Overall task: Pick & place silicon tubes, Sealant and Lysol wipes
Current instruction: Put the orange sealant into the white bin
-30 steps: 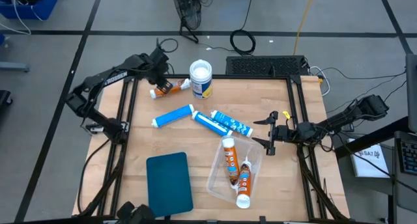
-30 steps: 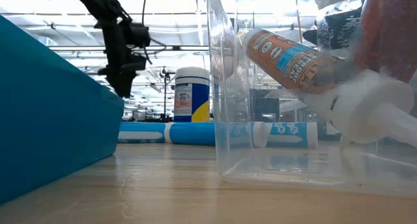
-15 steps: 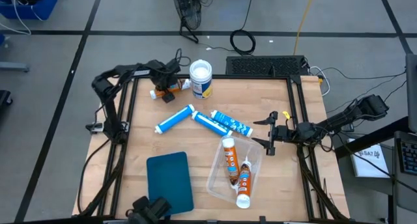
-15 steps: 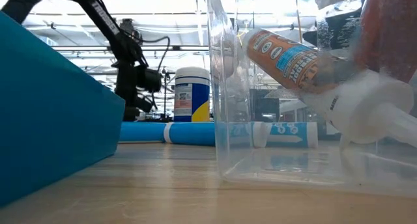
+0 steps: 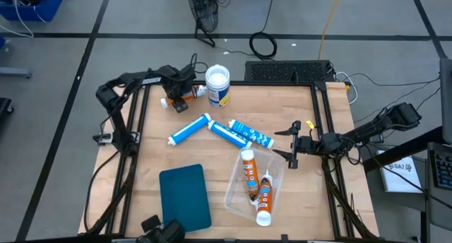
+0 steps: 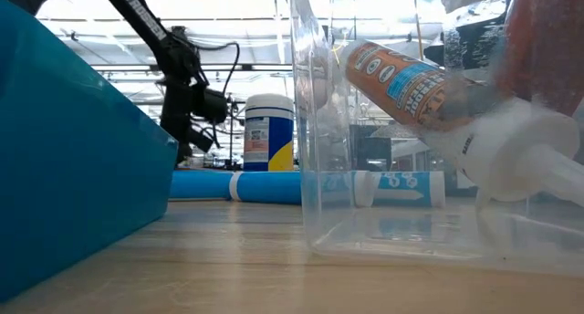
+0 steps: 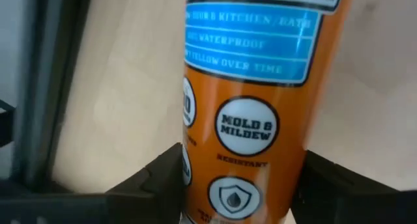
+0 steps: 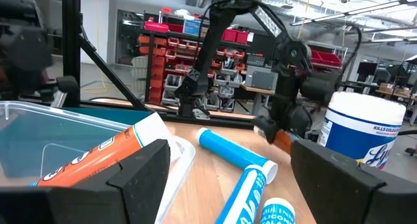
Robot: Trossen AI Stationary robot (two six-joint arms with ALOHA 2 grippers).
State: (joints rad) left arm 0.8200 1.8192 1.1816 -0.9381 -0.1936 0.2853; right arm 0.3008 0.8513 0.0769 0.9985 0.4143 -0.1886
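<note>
An orange sealant tube (image 5: 185, 97) lies on its side at the table's far left; my left gripper (image 5: 178, 91) stands over it, shut on it. The Lysol wipes canister (image 5: 217, 85) stands upright just right of it. Three blue silicone tubes (image 5: 189, 128) (image 5: 241, 133) lie flat mid-table. A clear container (image 5: 239, 193) holds two more orange tubes. My right gripper (image 5: 294, 145) hangs open at the table's right, nothing between its fingers. My left gripper pinches the orange tube's labelled body (image 7: 246, 185), about midway along it, between its two fingers (image 7: 163, 178). The fingers come from above, pointing down, and lie across the tube. The tube rests on its side on the table.
A teal lid (image 5: 185, 198) lies at the near left and fills the left of the low view. The table's black frame rail (image 5: 138, 109) runs close beside the left gripper. Bare wood shows between the blue tubes and the lid.
My left gripper has come down toward the table's far left edge onto the orange tube, rolling at the wrist as it sank. The tube lies where it was.
</note>
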